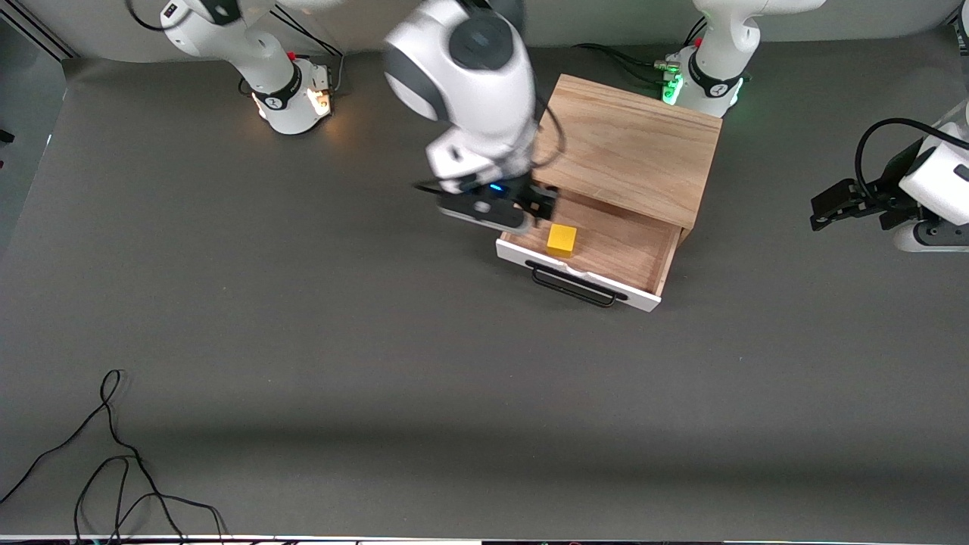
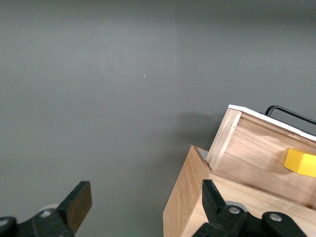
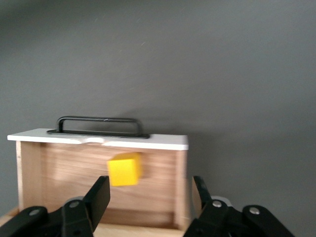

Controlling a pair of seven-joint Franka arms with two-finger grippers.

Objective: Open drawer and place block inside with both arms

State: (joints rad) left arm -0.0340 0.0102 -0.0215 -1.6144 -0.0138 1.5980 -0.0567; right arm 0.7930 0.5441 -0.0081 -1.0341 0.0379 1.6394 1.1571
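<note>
The drawer (image 1: 615, 253) stands pulled out of its light-oak box (image 1: 632, 144), its white front and black handle (image 1: 573, 286) toward the front camera. The yellow block (image 1: 562, 239) lies on the drawer's wood floor, near the end toward the right arm. My right gripper (image 1: 539, 206) hovers over the inner part of the drawer, well above the block, open and empty. In the right wrist view the block (image 3: 124, 169) sits apart from my right gripper (image 3: 150, 190). My left gripper (image 1: 824, 210) waits open past the left arm's end of the box. The left wrist view shows my left gripper (image 2: 145, 193), the drawer (image 2: 256, 148) and the block (image 2: 301, 163).
Loose black cables (image 1: 113, 454) lie near the front edge at the right arm's end of the table. More cables (image 1: 628, 60) run by the left arm's green-lit base (image 1: 700, 83). The right arm's base (image 1: 291, 98) stands at the table's other end.
</note>
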